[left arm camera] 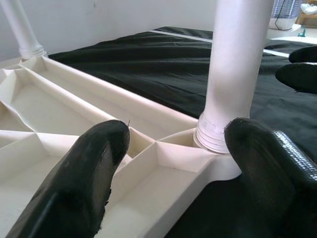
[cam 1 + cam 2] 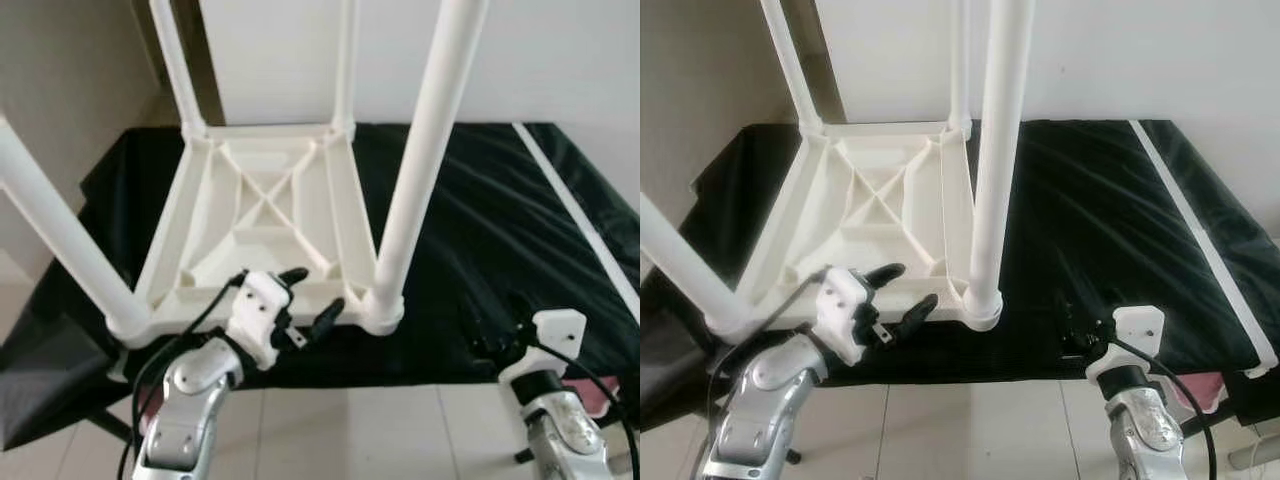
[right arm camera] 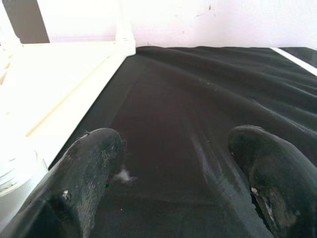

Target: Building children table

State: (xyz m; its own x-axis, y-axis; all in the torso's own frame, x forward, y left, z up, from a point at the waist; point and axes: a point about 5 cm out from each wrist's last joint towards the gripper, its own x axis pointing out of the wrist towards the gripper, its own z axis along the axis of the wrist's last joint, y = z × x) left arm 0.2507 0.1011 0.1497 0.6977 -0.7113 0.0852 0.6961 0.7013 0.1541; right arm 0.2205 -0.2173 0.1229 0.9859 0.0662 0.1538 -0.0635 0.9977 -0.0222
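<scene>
Tipping is the main risk: the white plastic children's table point(image 2: 262, 225), ribbed underside up, lies upside down on the left half of the black cloth-covered bench point(image 2: 500, 230), its near edge almost at the bench's front edge, with four white tubular legs standing tall from the corners. The left gripper point(image 2: 308, 300) is spread open at that near edge, beside the near right leg point(image 2: 420, 160), holding nothing. A sideways push there could slide the top off the front edge or lever the leg loose in its threaded socket, if it is not fully seated. The right gripper point(image 2: 1080, 325), also released and empty, rests over bare cloth near the front edge, well apart from the table.
</scene>
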